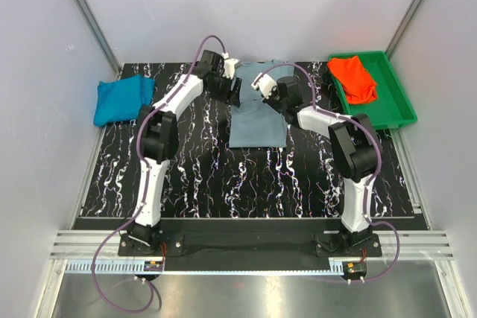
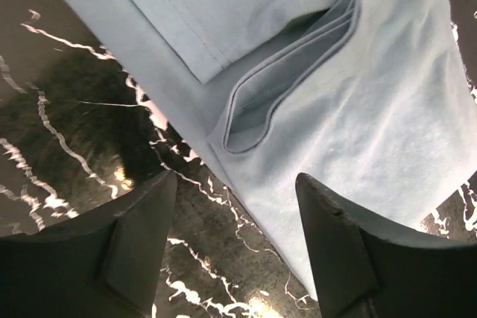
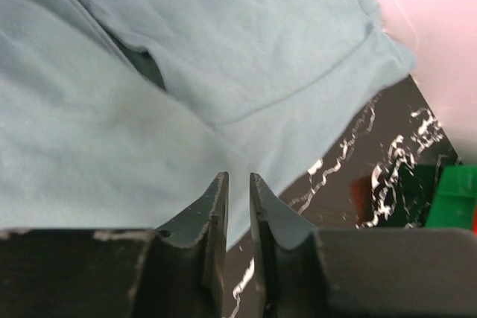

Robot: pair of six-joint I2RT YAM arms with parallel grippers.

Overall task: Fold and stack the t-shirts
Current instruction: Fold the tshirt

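Left jaws: spread wide and empty; the left gripper (image 2: 235, 180) hangs over the shirt's left edge.
Right jaws: parted by a thin gap with no cloth in it; the right gripper (image 3: 237, 178) hangs over the shirt's right side.
Grey-blue t-shirt (image 1: 257, 121): partly folded, mid-table (image 1: 223, 176), between both grippers.
Teal t-shirt (image 1: 123, 100): far left of table.
Orange-red t-shirt (image 1: 354, 78): in green tray (image 1: 399, 106), far right.

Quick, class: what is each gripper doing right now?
Left gripper: open, holding nothing.
Right gripper: barely open, holding nothing, over the grey-blue t-shirt.
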